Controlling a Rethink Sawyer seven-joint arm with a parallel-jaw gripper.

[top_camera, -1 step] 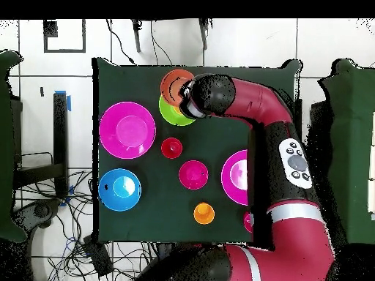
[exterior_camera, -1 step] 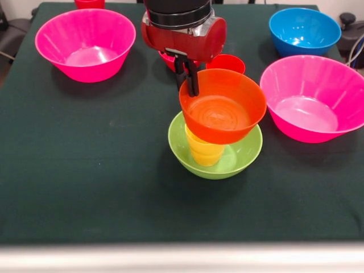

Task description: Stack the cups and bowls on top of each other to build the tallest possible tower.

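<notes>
Dark green cloth covers the table (exterior_camera, -1 step: 85, 170). Near its middle stands the tower: a lime-green bowl (exterior_camera, -1 step: 242, 159) holding a yellow cup (exterior_camera, -1 step: 203, 151), with the orange bowl (exterior_camera, -1 step: 223, 112) held off-centre above it, tilted. The gripper (exterior_camera, -1 step: 187, 77) pinches the orange bowl's far rim, one finger inside and one outside. Two pink bowls (exterior_camera, -1 step: 85, 37) (exterior_camera, -1 step: 314, 96) sit apart at either side, a blue bowl (exterior_camera, -1 step: 304, 29) beyond the right one. A red cup (exterior_camera, -1 step: 226, 61) stands just behind the tower.
</notes>
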